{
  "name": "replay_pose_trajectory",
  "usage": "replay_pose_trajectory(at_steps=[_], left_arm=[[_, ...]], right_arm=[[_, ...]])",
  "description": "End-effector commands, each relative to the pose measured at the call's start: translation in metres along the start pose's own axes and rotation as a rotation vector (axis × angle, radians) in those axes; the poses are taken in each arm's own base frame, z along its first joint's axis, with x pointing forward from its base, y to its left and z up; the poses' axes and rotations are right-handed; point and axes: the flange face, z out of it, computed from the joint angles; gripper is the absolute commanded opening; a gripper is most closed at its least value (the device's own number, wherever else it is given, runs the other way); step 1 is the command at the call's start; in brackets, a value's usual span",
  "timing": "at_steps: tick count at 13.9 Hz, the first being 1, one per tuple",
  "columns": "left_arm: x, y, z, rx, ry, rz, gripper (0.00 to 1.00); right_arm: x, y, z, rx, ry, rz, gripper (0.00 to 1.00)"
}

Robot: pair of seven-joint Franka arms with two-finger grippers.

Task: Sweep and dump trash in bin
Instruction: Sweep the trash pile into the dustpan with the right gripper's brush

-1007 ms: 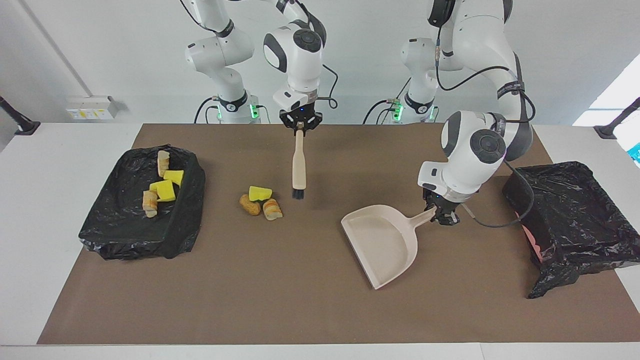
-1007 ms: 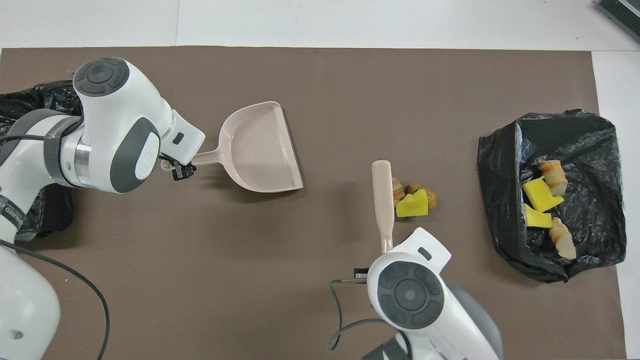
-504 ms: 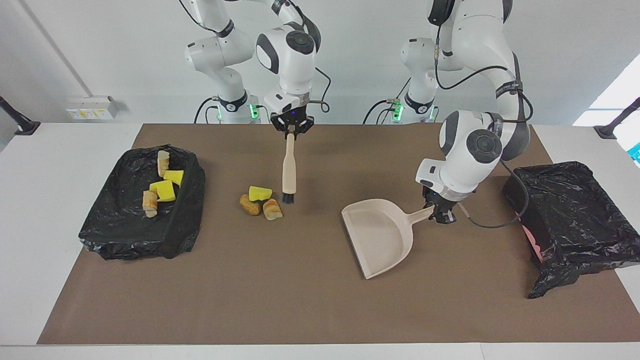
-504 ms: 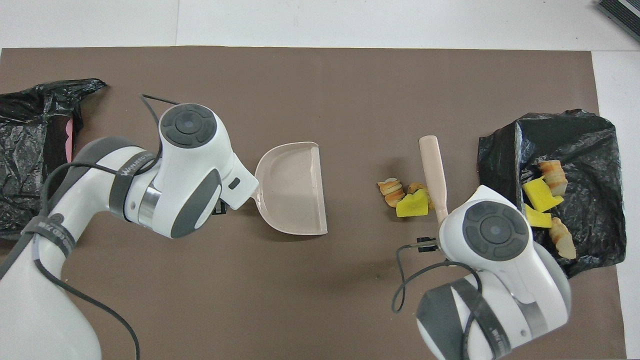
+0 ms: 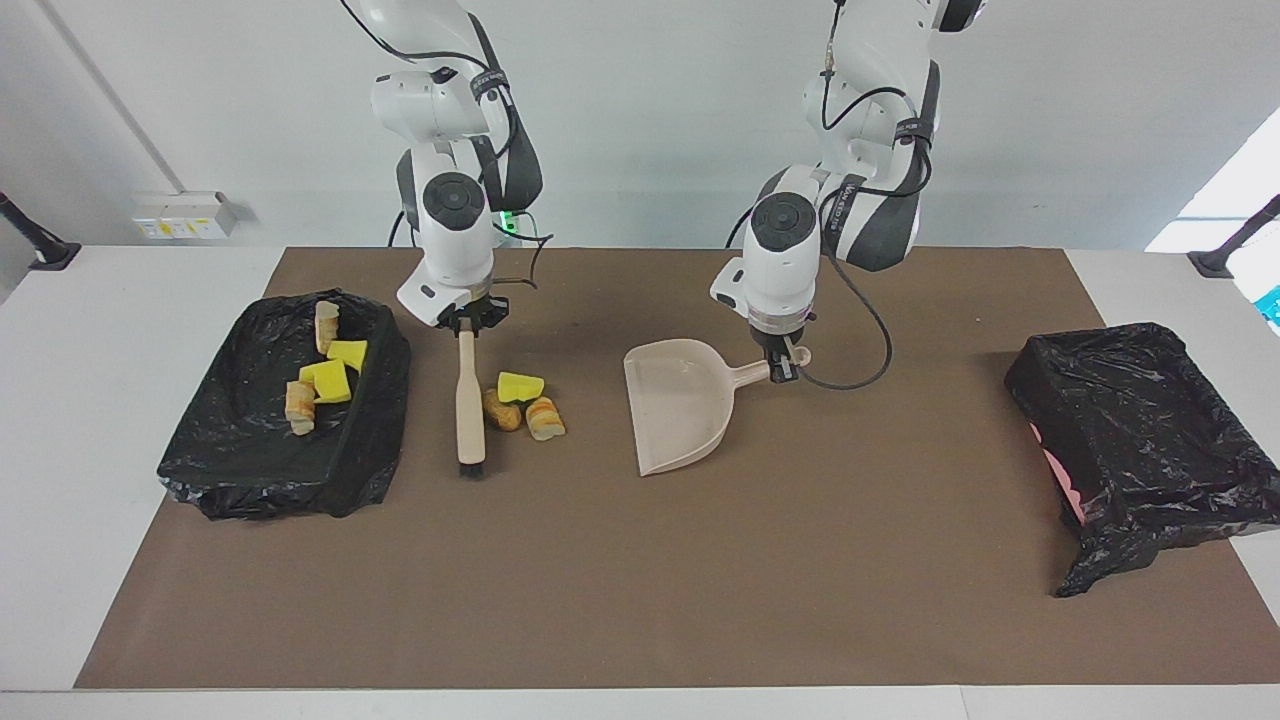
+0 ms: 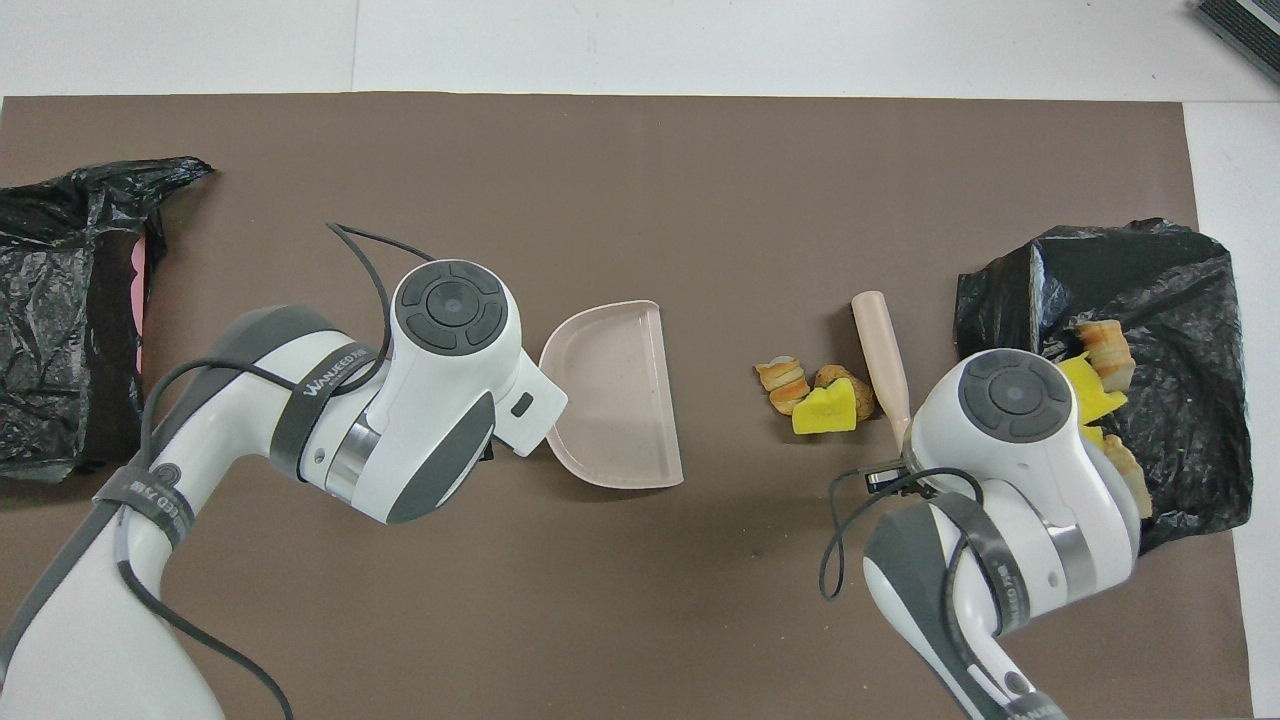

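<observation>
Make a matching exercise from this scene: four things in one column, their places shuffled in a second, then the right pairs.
Things
1. hand brush
2. dustpan
3. loose trash pile
4. empty black-lined bin

Places
A. at the left arm's end of the table
B. held by the right gripper
C. held by the left gripper
D. on the mat between brush and dustpan

Pairs: 1-B, 2-C, 3-D, 4-A

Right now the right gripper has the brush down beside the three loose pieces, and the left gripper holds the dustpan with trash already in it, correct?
Not quite: the dustpan is empty, as the facing view shows. The three loose pieces lie on the mat between it and the brush. The rest stands: the right gripper holds the brush, the left gripper the dustpan's handle.
</observation>
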Motion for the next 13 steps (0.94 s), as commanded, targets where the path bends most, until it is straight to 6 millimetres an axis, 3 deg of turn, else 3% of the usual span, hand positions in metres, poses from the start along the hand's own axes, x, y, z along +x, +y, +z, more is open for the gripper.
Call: replay_pose_trajectory(at_steps=[1, 5, 13], left_arm=[[-0.003, 0.01, 0.0, 0.023, -0.012, -0.03, 0.0], [-0.003, 0.015, 0.004, 0.023, -0.008, -0.058, 0.0], [-0.006, 0.024, 0.019, 0.047, 0.031, -0.074, 0.0]], right_arm=[[0.009, -0.032, 0.01, -0.005, 0.006, -0.037, 0.0], [0.017, -0.095, 0.018, 0.035, -0.024, -0.059, 0.0], [0.017, -0.179, -0.021, 0.328, -0.071, -0.027, 0.0]])
